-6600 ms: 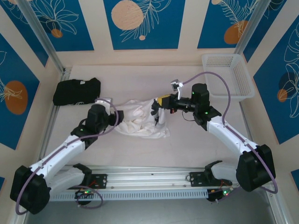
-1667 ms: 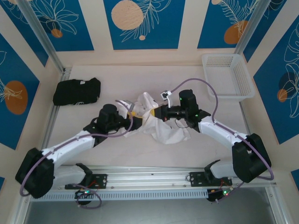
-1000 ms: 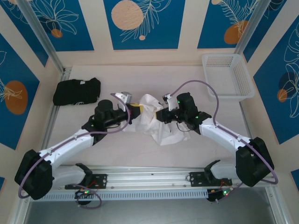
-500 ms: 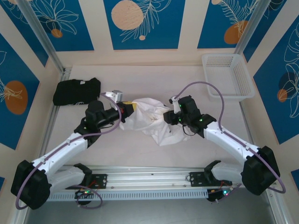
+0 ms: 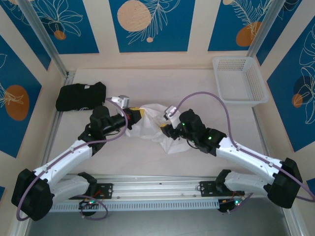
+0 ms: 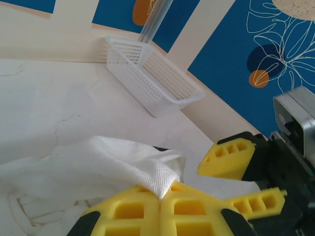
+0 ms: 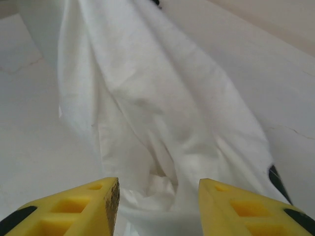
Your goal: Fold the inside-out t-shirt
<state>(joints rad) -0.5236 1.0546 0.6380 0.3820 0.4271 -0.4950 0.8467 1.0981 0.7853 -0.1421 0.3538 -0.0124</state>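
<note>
Field notes, step in hand: getting the cloth spread before any fold.

- The t-shirt (image 5: 149, 125) lies bunched mid-bench (image 5: 197, 88), between my two arms. It is crumpled, with no flat panel, and I cannot pick out a sleeve or hem.
- Left claw (image 6: 160, 196): pads together, clamped on a thin fold of the shirt's edge, pinched right at the tips.
- Right claw (image 7: 158, 183): fingers apart and gripping nothing, with draped cloth just ahead of them. From above it (image 5: 165, 130) sits at the right side of the heap.

My reading is that the right side needs a fresh hold.

- I aim for an outer edge well apart from the left pinch, not the thick middle.
- I go in low so one finger slides under a single layer, and close fully before pulling.
- The left pinch looks shallow and the fabric is thin, so I draw the arms apart slowly and evenly.
- I lift only enough to let the wrinkles fall out.
- I stay clear of the black garment (image 5: 80, 96) and the basket (image 5: 239, 78).
</note>
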